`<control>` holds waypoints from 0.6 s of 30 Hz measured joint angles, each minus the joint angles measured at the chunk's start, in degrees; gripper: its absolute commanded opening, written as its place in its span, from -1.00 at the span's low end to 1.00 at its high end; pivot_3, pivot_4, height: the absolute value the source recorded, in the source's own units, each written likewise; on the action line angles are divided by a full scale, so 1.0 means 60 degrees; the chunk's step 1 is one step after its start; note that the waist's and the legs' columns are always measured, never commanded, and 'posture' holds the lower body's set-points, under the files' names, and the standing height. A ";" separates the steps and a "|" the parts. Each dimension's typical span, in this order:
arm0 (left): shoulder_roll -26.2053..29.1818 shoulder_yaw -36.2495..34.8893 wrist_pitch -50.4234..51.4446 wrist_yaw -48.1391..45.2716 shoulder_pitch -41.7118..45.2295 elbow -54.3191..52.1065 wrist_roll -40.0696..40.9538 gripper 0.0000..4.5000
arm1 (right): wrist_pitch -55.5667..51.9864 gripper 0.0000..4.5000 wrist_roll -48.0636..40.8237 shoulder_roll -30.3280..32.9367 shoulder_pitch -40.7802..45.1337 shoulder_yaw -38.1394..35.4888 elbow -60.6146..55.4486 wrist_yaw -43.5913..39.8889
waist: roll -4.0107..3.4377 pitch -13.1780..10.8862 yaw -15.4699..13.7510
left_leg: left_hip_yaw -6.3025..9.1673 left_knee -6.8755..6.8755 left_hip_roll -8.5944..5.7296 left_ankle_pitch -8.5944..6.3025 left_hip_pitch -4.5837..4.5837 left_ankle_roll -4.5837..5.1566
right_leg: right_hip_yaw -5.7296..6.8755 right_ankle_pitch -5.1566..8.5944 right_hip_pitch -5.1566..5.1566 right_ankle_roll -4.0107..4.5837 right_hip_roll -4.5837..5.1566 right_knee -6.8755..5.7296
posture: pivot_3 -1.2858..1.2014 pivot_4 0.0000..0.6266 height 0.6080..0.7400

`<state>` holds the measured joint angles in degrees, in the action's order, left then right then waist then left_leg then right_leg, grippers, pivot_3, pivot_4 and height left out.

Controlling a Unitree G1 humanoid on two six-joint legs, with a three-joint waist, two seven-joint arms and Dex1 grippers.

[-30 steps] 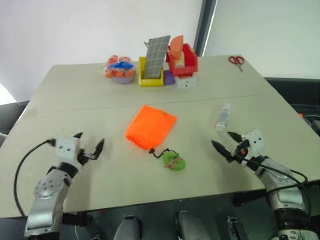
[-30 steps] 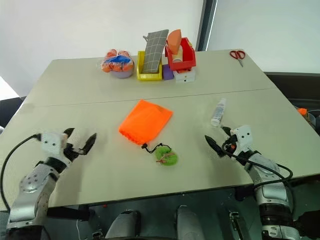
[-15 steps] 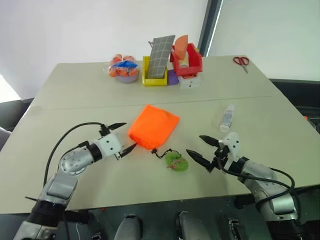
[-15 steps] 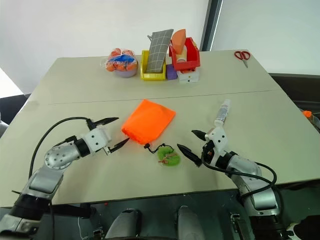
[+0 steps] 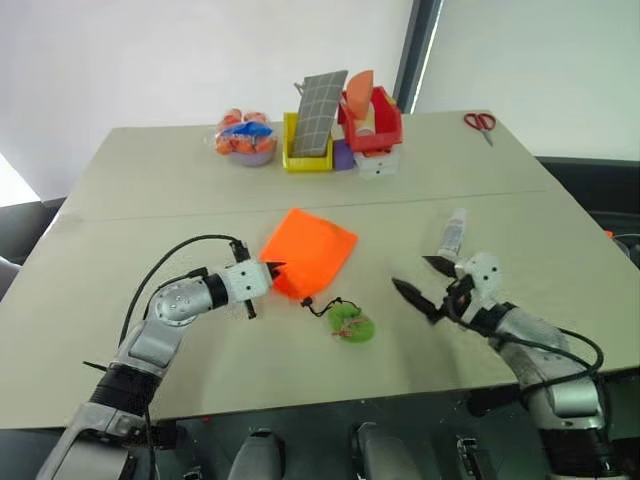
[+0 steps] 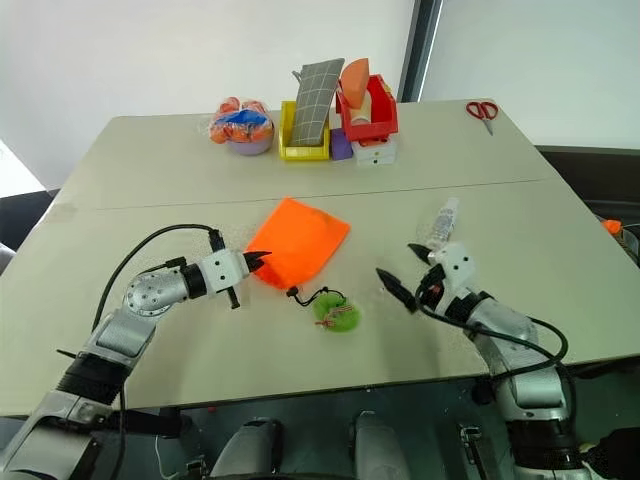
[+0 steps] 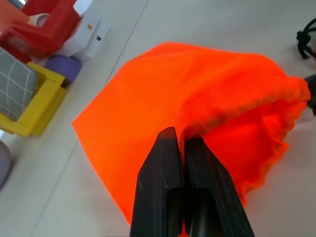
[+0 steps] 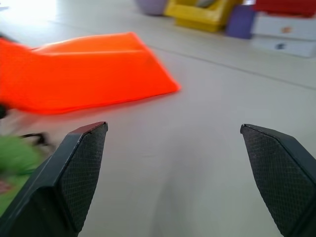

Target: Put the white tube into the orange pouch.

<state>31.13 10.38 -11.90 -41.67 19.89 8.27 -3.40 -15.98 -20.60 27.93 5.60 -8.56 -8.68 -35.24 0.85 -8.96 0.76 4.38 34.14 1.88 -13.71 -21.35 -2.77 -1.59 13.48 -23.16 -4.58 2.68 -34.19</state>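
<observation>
Left pincer [image 7: 180,143] clamped on orange pouch [image 7: 197,98] rim.

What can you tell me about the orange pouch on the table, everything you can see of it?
The orange pouch is a bright orange, soft mesh-like fabric bag lying flat on the beige table, roughly mid-table. Its gathered, ruffled mouth faces the near edge; a thin black cord runs from it to a fuzzy green ball resting on the table beside it. The left hand is shut on the fabric at the mouth's rim, lifting a fold. The white tube lies apart, not inside it.
</observation>
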 measured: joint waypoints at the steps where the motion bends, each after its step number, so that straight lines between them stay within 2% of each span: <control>1: -0.0052 -0.0008 0.0305 -0.0069 -0.0023 -0.0138 0.0167 -0.99 | 0.0012 1.00 0.0063 -0.0005 0.0076 -0.0124 0.0087 0.0191 | 0.0000 0.0000 0.0000 | 0.0000 0.0000 0.0000 0.0000 0.0001 0.0000 | 0.0000 0.0000 0.0000 0.0000 0.0000 -0.0001 | 0.03 -0.52 1.00; 6: -0.0475 -0.0330 0.2322 -0.0131 -0.0184 -0.1486 0.1330 -0.99 | 0.0096 1.00 0.0730 -0.0218 0.0569 -0.0485 0.0948 0.1595 | 0.0000 0.0000 0.0004 | 0.0001 -0.0001 0.0000 0.0000 0.0001 0.0001 | 0.0000 0.0000 0.0000 0.0000 -0.0001 -0.0005 | 0.03 -0.52 1.00; 12: -0.1219 -0.0531 0.5088 0.0362 -0.0174 -0.3102 0.2457 -0.99 | -0.0035 1.00 0.1098 -0.0989 0.1241 -0.0812 0.1812 0.3213 | -0.0004 0.0001 0.0030 | 0.0003 0.0000 0.0000 0.0002 0.0003 0.0003 | -0.0002 -0.0002 0.0002 -0.0001 -0.0004 -0.0011 | 0.03 -0.52 1.00; 18: -0.1783 -0.0142 0.6594 0.0952 -0.0142 -0.4269 0.2679 -0.99 | -0.0149 1.00 0.1543 -0.1739 0.1786 -0.0559 0.2654 0.4213 | -0.0007 0.0003 0.0042 | 0.0006 -0.0001 0.0000 0.0002 0.0008 0.0003 | -0.0003 -0.0003 0.0005 0.0001 -0.0009 -0.0014 | 0.03 -0.52 1.00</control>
<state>20.43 9.52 27.66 -35.96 19.04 -17.34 12.68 -16.88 -11.34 17.50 16.32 -11.91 7.24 -9.96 0.81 -8.94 1.02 4.42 34.14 1.88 -13.70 -21.31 -2.75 -1.61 13.46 -23.13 -4.57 2.62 -34.27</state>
